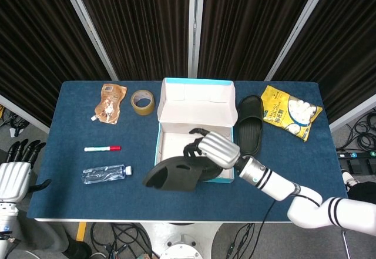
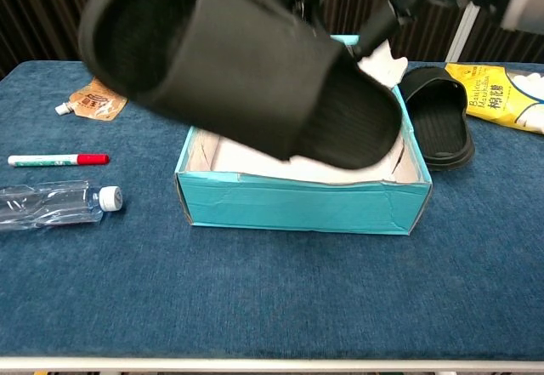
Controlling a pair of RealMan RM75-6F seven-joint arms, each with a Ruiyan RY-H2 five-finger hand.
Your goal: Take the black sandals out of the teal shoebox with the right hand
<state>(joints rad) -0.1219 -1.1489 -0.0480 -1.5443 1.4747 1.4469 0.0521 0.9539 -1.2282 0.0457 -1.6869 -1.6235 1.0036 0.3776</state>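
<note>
My right hand (image 1: 216, 150) grips a black sandal (image 1: 176, 175) by its heel end and holds it in the air over the near edge of the teal shoebox (image 1: 166, 133). In the chest view that sandal (image 2: 238, 60) looms large and close, covering most of the box's inside (image 2: 297, 190); the hand itself is mostly cut off at the top there. A second black sandal (image 1: 250, 131) lies on the table just right of the box (image 2: 436, 128). My left hand (image 1: 13, 177) hangs open at the far left, off the table.
A roll of tape (image 1: 142, 102) and a brown pouch (image 1: 109, 101) lie at the back left. A red-capped marker (image 1: 102, 148) and a clear plastic bottle (image 1: 106, 173) lie left of the box. A yellow snack bag (image 1: 290, 111) sits at the back right.
</note>
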